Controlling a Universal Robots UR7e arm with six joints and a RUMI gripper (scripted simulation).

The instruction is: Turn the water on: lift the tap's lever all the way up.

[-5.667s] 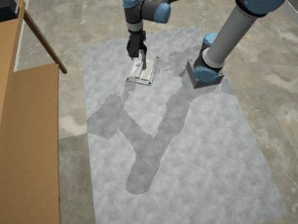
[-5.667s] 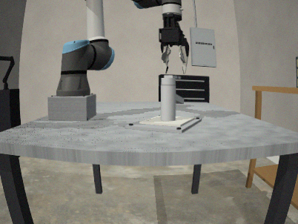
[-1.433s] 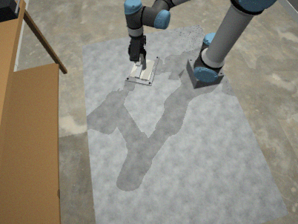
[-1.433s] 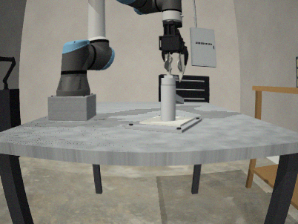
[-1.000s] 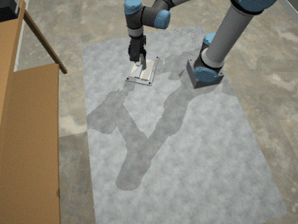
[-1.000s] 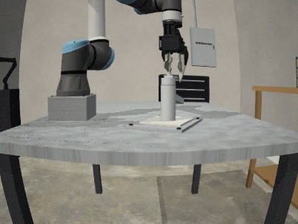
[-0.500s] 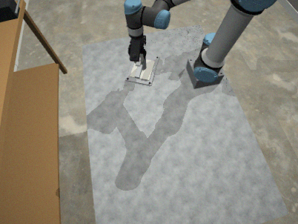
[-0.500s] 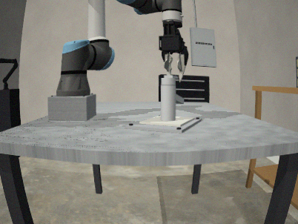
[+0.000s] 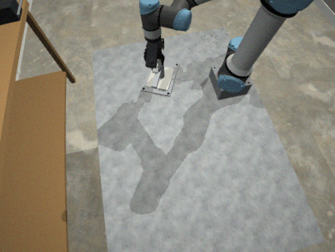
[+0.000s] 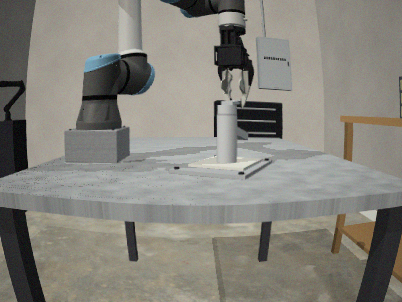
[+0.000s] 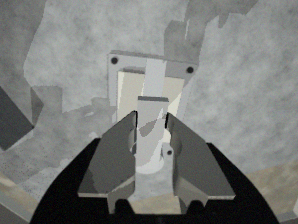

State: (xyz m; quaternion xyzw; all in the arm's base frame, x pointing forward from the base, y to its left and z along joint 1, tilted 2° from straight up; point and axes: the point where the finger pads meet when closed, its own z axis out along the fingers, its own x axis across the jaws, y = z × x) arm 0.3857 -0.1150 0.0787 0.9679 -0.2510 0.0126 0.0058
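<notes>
Jaws of gripper (image 10: 235, 95) clamped narrow on lever (image 11: 151, 131) atop tap (image 10: 226, 134), gripping from above for leverage to pull it up. Tap on base plate (image 9: 148, 88) near tabletop (image 9: 233, 175) far edge, beside arm base (image 9: 215, 78). Lever apparently not fully raised.
</notes>
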